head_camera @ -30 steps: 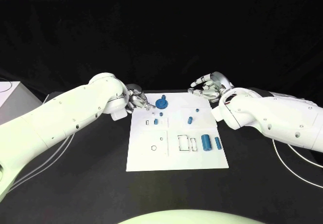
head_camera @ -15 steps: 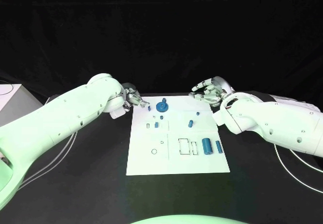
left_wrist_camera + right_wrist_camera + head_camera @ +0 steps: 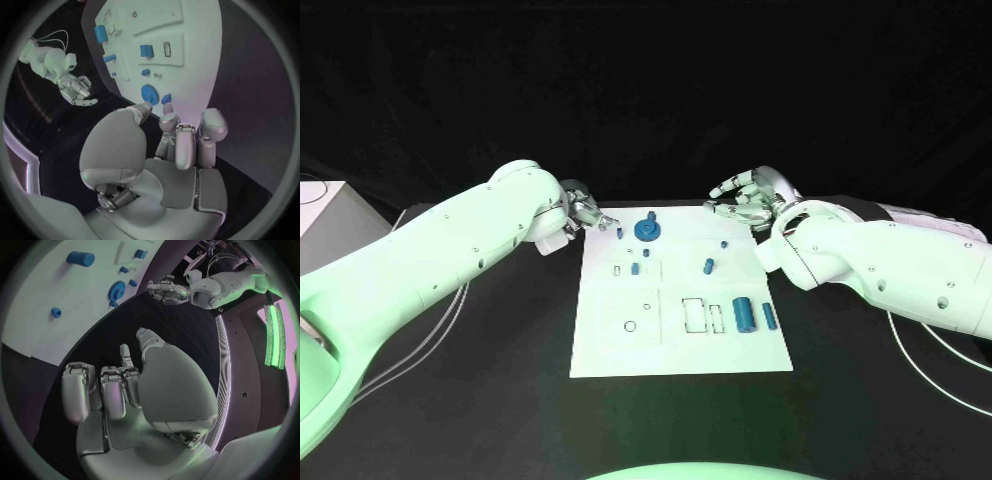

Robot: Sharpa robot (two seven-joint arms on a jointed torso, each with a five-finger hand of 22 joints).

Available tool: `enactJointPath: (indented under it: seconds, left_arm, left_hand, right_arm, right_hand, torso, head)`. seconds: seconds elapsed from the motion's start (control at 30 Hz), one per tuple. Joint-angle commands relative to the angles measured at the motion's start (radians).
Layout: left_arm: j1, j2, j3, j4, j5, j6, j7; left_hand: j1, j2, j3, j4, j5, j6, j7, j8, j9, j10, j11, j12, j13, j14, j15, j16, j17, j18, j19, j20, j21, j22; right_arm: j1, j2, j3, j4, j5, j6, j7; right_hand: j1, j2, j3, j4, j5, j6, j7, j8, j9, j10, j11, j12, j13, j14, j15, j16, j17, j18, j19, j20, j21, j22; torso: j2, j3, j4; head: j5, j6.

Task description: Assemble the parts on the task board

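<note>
The white task board (image 3: pixel 678 340) lies mid-table. A round blue part (image 3: pixel 648 230) stands near its far edge, with a small blue part (image 3: pixel 619 233) to its left. Several other small blue parts lie further in, and two blue cylinders (image 3: pixel 743 313) lie at the right side. My left hand (image 3: pixel 587 215) hovers at the board's far left corner, fingers apart, holding nothing; its fingertips (image 3: pixel 167 120) stop just short of the small part (image 3: pixel 166 98). My right hand (image 3: pixel 747 196) hangs beyond the far right corner, off the board, loosely open and empty (image 3: pixel 125 390).
A white box (image 3: pixel 322 205) stands at the table's left edge. Black table surface surrounds the board on all sides. Both forearms flank the board's far half.
My left hand has drawn back a little from the board's far left corner, leaving the small blue part uncovered there. The right hand has barely moved.
</note>
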Motion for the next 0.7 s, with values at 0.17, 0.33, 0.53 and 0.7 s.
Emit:
enactJointPath:
  seconds: [0.17,0.33,0.53,0.7]
  left_arm:
    - [0.002,0.033,0.0,-0.054,-0.005,-0.02,0.013]
    - [0.003,0.052,-0.001,-0.085,0.0,-0.009,0.011]
    - [0.004,0.069,-0.003,-0.114,0.006,0.005,0.011]
    - [0.006,0.079,-0.005,-0.129,0.012,0.008,0.011]
  left_hand:
    - [-0.058,0.009,-0.039,0.0,-0.002,-0.01,-0.002,0.013,-0.001,0.009,0.0,0.012,0.006,0.066,-0.001,0.005,0.133,0.002,0.01,-0.004,0.003,0.009]
    - [-0.065,0.011,-0.046,0.0,-0.002,-0.01,-0.003,0.015,-0.001,0.011,-0.001,0.015,0.01,0.067,-0.002,0.007,0.137,0.001,0.014,-0.005,0.006,0.015]
    - [-0.066,0.011,-0.047,-0.001,-0.002,-0.01,-0.003,0.016,-0.001,0.013,-0.001,0.016,0.011,0.068,-0.002,0.007,0.138,0.0,0.015,-0.005,0.007,0.017]
    - [-0.067,0.012,-0.048,-0.001,-0.002,-0.01,-0.003,0.016,-0.001,0.013,-0.001,0.017,0.012,0.068,-0.002,0.008,0.14,0.0,0.016,-0.005,0.007,0.018]
  right_arm:
    - [0.0,-0.001,0.001,0.009,-0.004,0.009,0.011]
    - [0.001,0.0,0.001,0.011,-0.005,0.008,0.011]
    - [0.001,0.002,0.001,0.013,-0.006,0.008,0.011]
    - [0.001,0.004,0.001,0.014,-0.006,0.007,0.011]
  right_hand:
    - [-0.006,0.003,0.007,0.001,0.003,-0.006,0.002,0.006,0.001,0.047,-0.002,-0.005,0.212,0.1,-0.006,-0.005,0.238,-0.01,0.053,-0.005,-0.003,0.14]
    - [-0.006,0.003,0.007,0.001,0.003,-0.006,0.002,0.006,0.001,0.047,-0.002,-0.005,0.212,0.1,-0.006,-0.005,0.238,-0.01,0.053,-0.005,-0.003,0.14]
    - [-0.006,0.003,0.007,0.001,0.003,-0.006,0.002,0.006,0.001,0.047,-0.002,-0.005,0.212,0.1,-0.006,-0.005,0.238,-0.01,0.053,-0.005,-0.003,0.14]
    - [-0.004,0.002,0.011,0.0,0.004,-0.006,0.002,0.007,0.002,0.046,-0.002,-0.005,0.211,0.1,-0.006,-0.006,0.236,-0.01,0.053,-0.005,-0.003,0.14]
  torso:
    - [0.011,0.0015,-0.0055]
    - [0.021,0.0026,-0.0068]
    - [0.033,0.0035,-0.0076]
    - [0.041,0.0038,-0.0082]
  head:
    - [0.002,0.006]
    - [0.0,0.011]
    - [0.001,0.016]
    - [0.001,0.019]
